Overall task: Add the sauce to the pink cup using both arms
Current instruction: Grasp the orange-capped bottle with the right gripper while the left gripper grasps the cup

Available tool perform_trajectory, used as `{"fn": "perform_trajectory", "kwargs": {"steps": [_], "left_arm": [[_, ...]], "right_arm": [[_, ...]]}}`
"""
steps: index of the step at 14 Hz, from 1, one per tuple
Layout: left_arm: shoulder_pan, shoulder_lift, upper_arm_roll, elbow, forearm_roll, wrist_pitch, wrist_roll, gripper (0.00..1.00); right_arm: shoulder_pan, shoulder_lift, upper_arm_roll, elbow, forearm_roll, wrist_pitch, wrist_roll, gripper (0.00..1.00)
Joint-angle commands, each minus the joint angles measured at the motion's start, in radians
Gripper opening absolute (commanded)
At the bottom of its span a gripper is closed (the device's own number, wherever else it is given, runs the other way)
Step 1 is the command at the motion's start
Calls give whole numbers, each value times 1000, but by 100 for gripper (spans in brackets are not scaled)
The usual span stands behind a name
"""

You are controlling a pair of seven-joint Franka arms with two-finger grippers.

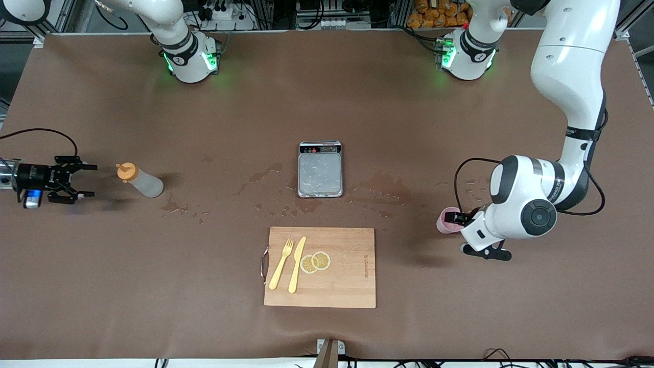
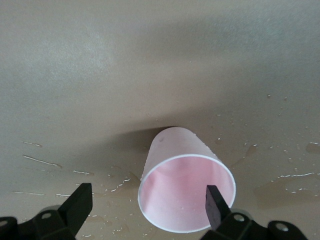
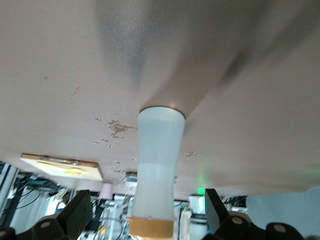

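You have the left gripper (image 2: 147,207) spread around the cup (image 2: 186,187) at its end of the bench (image 1: 204,128), and the right gripper (image 1: 84,180) spread beside the upright sauce (image 1: 139,181).

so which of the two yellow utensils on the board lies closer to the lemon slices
The yellow knife: it lies right beside the lemon slices, while the yellow fork lies next to the knife, toward the board's handle.

The brown worktop (image 1: 327,112) carries a sauce bottle (image 1: 140,181), scale (image 1: 320,169), pink cup (image 1: 447,221), cutting board (image 1: 320,267) and spilled droplets (image 1: 179,207).
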Motion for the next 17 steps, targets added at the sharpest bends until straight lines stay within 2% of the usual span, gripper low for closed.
{"fn": "perform_trajectory", "kwargs": {"steps": [1, 3, 5, 8, 9, 11, 12, 17], "left_arm": [[-1, 3, 1, -12, 34, 17, -20, 100], [-3, 6, 1, -14, 54, 17, -21, 100], [-4, 8, 1, -14, 62, 17, -21, 100], [-6, 11, 1, -15, 64, 19, -21, 37], [-6, 11, 1, -17, 64, 17, -20, 23], [-9, 13, 1, -17, 70, 17, -20, 5], [-9, 11, 1, -18, 74, 17, -20, 0], [-12, 11, 1, -23, 77, 17, -39, 0]], "right_arm": [[-9, 97, 10, 42, 65, -34, 17, 100], [-8, 123, 10, 45, 91, -39, 17, 100], [0, 158, 15, 45, 126, -105, 11, 100], [1, 195, 13, 74, 136, -116, 11, 100], [0, 198, 13, 74, 137, -122, 9, 100], [3, 199, 13, 74, 137, -120, 11, 100], [4, 201, 13, 74, 136, -120, 11, 100], [6, 219, 13, 72, 136, -120, 6, 100]]}}
